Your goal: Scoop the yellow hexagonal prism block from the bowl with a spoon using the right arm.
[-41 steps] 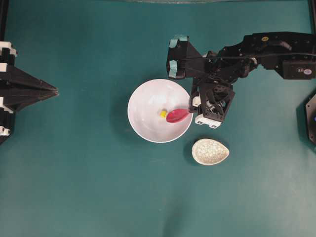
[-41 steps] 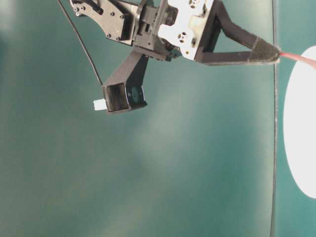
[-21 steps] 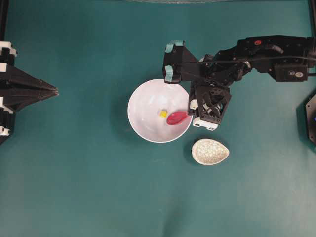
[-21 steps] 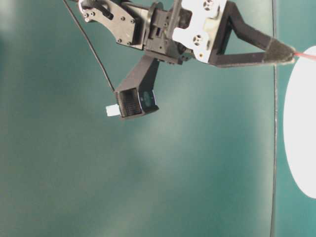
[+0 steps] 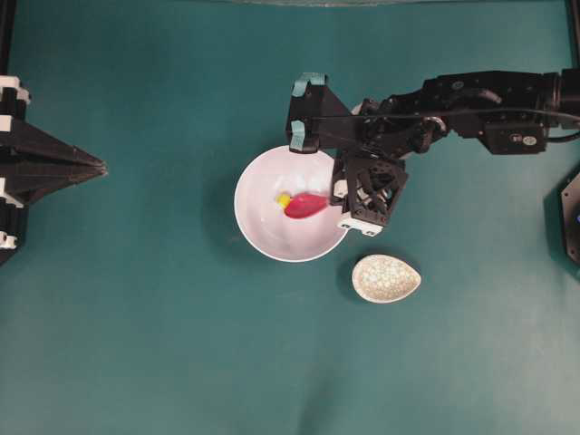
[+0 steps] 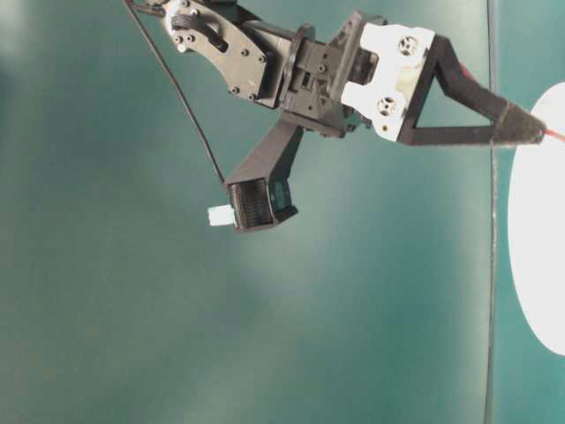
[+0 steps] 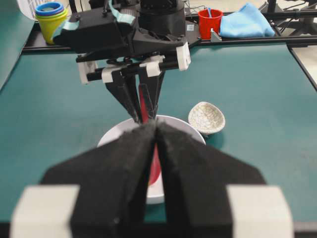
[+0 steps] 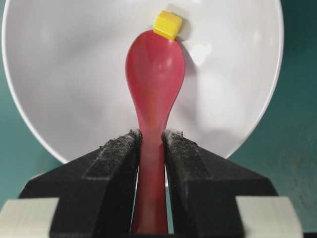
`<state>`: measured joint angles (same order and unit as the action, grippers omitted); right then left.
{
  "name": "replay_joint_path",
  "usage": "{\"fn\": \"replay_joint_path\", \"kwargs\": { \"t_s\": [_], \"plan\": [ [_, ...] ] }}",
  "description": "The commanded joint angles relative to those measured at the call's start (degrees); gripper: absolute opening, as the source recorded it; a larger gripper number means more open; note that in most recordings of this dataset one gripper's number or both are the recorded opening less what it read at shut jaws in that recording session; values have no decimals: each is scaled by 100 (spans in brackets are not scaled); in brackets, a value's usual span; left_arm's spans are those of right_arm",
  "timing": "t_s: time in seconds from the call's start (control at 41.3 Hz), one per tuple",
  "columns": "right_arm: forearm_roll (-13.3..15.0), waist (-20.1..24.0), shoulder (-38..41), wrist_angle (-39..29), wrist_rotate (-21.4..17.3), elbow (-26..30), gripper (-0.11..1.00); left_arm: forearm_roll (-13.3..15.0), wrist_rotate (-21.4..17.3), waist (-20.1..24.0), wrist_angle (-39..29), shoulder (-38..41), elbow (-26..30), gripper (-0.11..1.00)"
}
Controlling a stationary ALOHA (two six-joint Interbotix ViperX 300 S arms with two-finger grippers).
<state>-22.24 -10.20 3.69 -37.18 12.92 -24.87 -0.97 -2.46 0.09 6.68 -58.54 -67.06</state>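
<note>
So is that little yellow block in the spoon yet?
Not yet. The yellow block sits on the bowl floor at the tip of the spoon, whose scoop is empty.

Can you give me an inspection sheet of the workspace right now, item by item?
Surface: green table, no spills seen.
Job's things: yellow block in the white bowl, at the tip of the red spoon, not in its scoop.
Clutter: speckled spoon rest beside the bowl.
Grippers: right gripper shut on the spoon's handle; left gripper shut, empty.
Cables: black cable running along the right arm.
Surroundings: red cup, blue cloth and stacked cups beyond the table.
</note>
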Motion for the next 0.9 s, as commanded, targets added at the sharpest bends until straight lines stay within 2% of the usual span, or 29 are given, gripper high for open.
{"fn": "replay_joint_path", "kwargs": {
  "t_s": [0.0,0.315,0.678,0.872],
  "plan": [
    [9,35,-70,202,9,149,24,0,-9,0,-18,0,176,9],
    [18,158,-44,826,26,18,24,9,0,-9,-88,-26,185,9],
    [35,299,-44,2004,26,-580,24,9,0,-9,-88,-26,176,9],
    [26,431,-53,2408,9,-773,24,9,0,-9,-88,-26,176,9]
  ]
}}
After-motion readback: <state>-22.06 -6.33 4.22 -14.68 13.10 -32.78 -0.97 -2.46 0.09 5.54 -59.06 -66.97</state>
